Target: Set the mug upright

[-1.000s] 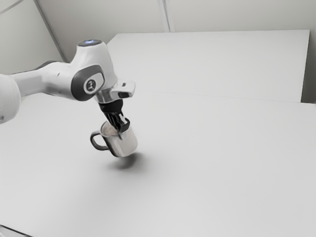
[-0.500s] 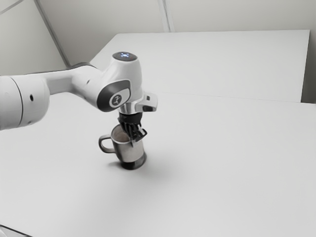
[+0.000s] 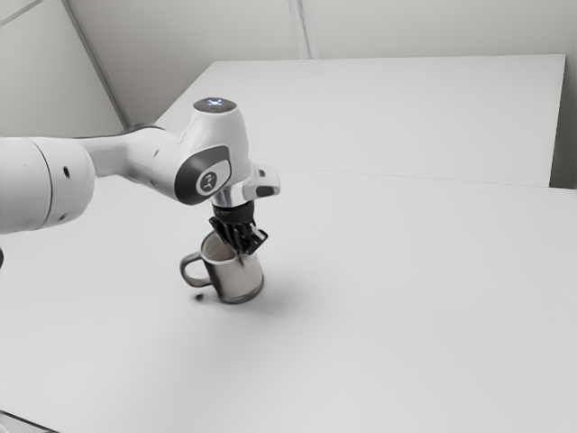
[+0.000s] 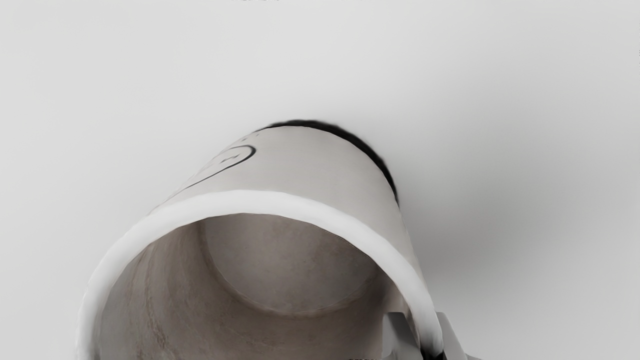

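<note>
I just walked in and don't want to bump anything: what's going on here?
A robot arm has its hand closed on a mug's wall, one finger inside, one outside. The mug is upright or nearly so, mouth up, handle toward the exterior view's left. Whether its base sits flat on the table is hard to tell.

White robot arm [image 3: 212,158] reached in from the exterior view's left over a pale tbl [image 3: 406,316], w/ its blk gripper [image 3: 242,258] angled down at the rim of a gray mug [image 3: 236,278]. Mug stood approx. upright, well in from the tbl's far edge, opening up, handle [image 3: 187,271] twd the exterior view's left.
</note>
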Motion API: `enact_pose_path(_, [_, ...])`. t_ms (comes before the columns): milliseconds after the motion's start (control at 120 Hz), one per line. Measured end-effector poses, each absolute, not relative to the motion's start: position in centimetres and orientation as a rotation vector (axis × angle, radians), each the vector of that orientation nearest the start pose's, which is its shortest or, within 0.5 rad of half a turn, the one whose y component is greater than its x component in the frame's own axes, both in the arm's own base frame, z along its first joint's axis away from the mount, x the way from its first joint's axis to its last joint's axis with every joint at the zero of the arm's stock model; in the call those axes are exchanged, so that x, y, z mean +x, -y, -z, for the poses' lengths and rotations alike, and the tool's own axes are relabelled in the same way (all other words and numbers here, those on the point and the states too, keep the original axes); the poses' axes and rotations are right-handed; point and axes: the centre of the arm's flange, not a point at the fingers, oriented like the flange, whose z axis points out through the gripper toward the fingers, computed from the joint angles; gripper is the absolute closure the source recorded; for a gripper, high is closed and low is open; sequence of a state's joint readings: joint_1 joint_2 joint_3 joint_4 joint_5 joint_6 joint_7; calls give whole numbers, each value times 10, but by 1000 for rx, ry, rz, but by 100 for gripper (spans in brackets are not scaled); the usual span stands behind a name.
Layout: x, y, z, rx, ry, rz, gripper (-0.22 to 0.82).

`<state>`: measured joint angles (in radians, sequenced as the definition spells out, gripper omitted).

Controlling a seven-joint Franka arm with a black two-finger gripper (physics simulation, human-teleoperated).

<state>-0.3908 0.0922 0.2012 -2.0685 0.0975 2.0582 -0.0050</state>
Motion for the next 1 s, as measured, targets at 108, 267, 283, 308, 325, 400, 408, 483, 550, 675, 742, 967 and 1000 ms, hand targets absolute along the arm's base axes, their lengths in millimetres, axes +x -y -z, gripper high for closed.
enact_pose_path(108, [546, 99, -377, -3031, -309, -127, 79])
enact_pose_path(267, [548, 101, -375, -3053, -275, -112, 60])
enact_pose_path(283, [548, 101, -375, -3055, -273, -111, 57])
enact_pose_path(308, [548, 101, -375, -3057, -270, -109, 51])
enact_pose_path(325, [548, 102, -376, -3058, -268, -107, 47])
enact_pose_path(400, [549, 102, -379, -3064, -260, -94, 34])
enact_pose_path(408, [549, 102, -379, -3065, -259, -92, 33])
enact_pose_path(483, [550, 98, -390, -3074, -244, -59, 24])
enact_pose_path(550, [556, 93, -408, -3082, -225, -4, 18])
enact_pose_path(675, [582, 87, -440, -3081, -222, 104, 11])
enact_pose_path(742, [604, 90, -460, -3072, -238, 158, 9])
enact_pose_path(967, [639, 57, -541, -3111, -213, 282, 4])
enact_pose_path(1000, [634, 49, -554, -3116, -213, 292, 4])
